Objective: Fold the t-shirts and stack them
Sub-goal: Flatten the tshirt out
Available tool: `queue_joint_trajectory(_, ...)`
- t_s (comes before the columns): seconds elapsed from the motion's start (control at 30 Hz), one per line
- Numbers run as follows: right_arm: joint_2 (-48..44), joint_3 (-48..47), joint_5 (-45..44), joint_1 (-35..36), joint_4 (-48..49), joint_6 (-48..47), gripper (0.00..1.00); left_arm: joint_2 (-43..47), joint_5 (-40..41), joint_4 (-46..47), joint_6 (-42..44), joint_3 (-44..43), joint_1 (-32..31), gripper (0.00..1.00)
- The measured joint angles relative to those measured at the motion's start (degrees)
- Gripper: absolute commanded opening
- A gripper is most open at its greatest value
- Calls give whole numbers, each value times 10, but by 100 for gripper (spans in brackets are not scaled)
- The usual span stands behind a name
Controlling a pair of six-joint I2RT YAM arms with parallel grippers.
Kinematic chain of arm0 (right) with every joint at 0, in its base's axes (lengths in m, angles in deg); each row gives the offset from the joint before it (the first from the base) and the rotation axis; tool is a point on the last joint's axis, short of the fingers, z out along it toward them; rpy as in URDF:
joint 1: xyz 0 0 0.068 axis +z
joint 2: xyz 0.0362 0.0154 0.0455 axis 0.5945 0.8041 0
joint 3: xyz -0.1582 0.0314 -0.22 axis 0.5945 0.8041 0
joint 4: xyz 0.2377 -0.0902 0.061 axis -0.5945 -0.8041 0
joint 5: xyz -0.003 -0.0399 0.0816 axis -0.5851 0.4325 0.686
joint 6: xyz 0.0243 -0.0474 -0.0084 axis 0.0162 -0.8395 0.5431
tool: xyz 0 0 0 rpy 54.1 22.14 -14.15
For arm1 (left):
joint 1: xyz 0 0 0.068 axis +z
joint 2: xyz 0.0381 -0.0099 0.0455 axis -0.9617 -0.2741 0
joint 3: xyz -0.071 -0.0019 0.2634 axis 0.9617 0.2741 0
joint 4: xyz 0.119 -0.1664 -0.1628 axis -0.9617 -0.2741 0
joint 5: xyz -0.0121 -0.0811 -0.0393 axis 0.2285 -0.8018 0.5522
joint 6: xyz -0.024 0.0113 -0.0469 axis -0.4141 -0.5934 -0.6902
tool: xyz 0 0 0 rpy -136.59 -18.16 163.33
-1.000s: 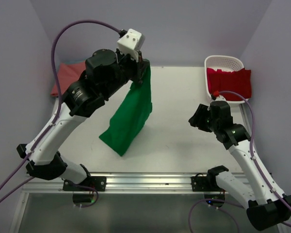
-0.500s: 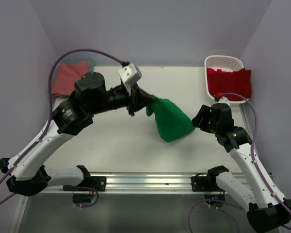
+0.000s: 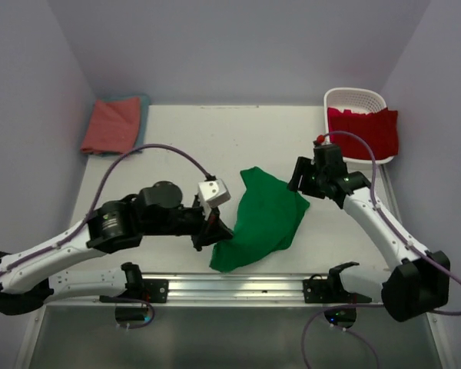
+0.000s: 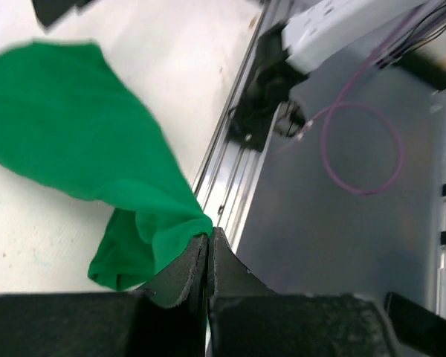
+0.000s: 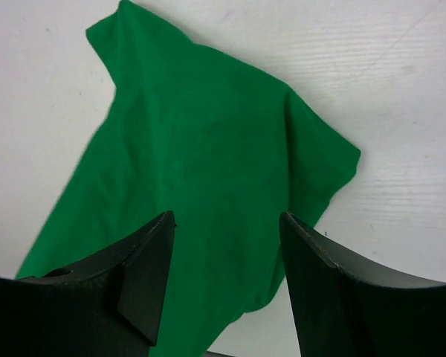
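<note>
My left hand (image 4: 208, 242), pinched shut on the green shirt (image 3: 265, 215), is still lowering it under my open right hand (image 5: 224, 223). Folding can't start yet.

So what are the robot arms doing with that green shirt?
The left gripper is pinching an edge of the green shirt, which lies rumpled and only partly on the table near the front. The right gripper hangs open over the shirt's far side, holding nothing. It isn't folded yet. A pink shirt lies folded in the far left corner, and a red shirt hangs over the white basket.
</note>
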Motion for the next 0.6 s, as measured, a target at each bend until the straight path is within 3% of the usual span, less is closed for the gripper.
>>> queue_joint_trajectory(0.17, 135, -50, 42, 15, 20, -29, 62, 82, -9, 32, -22, 1, 0, 0)
queue_joint_trajectory(0.6, 403, -297, 52, 179, 14, -85, 62, 71, -29, 47, -51, 65, 0, 0)
